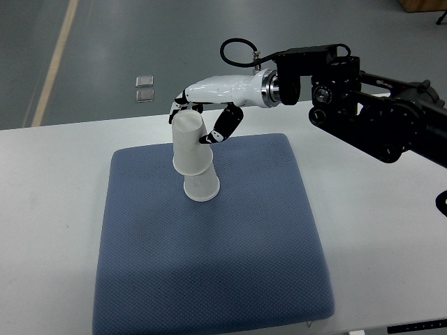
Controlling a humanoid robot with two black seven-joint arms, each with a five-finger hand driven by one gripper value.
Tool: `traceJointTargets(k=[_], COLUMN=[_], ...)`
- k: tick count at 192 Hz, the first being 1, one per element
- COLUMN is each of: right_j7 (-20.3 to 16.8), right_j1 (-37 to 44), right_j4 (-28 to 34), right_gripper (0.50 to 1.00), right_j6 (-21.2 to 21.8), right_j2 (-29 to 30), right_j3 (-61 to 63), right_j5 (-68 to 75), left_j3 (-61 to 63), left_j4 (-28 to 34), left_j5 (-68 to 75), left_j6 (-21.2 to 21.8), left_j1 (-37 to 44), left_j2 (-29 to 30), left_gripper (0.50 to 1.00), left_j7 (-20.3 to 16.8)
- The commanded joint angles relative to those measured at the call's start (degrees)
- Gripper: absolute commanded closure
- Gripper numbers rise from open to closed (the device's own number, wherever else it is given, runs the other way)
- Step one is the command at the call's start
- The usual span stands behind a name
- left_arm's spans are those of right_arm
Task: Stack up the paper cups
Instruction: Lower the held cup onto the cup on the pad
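Blue pad [209, 279] on the table [377, 230] carries an upturned lower cup [201, 187]; the upper cup [188, 146] sits over it, tilted. Released askew, it could tip off or topple both. Reaching in level from the right, the right hand [202, 115] pinches its top between fingers and thumb.

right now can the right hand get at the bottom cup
Probably not directly: the right hand grips the top cup, which sits over the bottom cup.
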Motion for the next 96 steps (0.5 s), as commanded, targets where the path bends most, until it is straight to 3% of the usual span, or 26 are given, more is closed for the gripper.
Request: traceJointTargets(k=[1,36,53,96], right_j7=[0.09,0.09,0.09,0.09], right_j1=[-0.29,-0.47,-0.38,-0.38], right_j4=[-0.24,-0.33,-0.33,-0.24], right_gripper=[0.818,0.734,0.636,0.589], right_j6=[-0.48,-0.83,-0.74,-0.04], right_j2=[0.04,0.39,0.13,-0.49], right_j3=[-0.56,-0.65,-0.74,-0.91], right_j5=[-0.19,-0.28,-0.36,-0.19], left_j3=[-0.03,-0.03,0.06,0.06], left_j4=[0.02,0.02,0.02,-0.06], left_j5=[0.0,0.0,0.0,0.0], left_j6=[-0.03,-0.03,-0.03,0.05], left_j1=[0.0,0.0,0.0,0.0], left_j2=[0.0,0.0,0.0,0.0], left_gripper=[0.5,0.5,0.5,0.5], left_j7=[-0.01,-0.01,-0.01,-0.01])
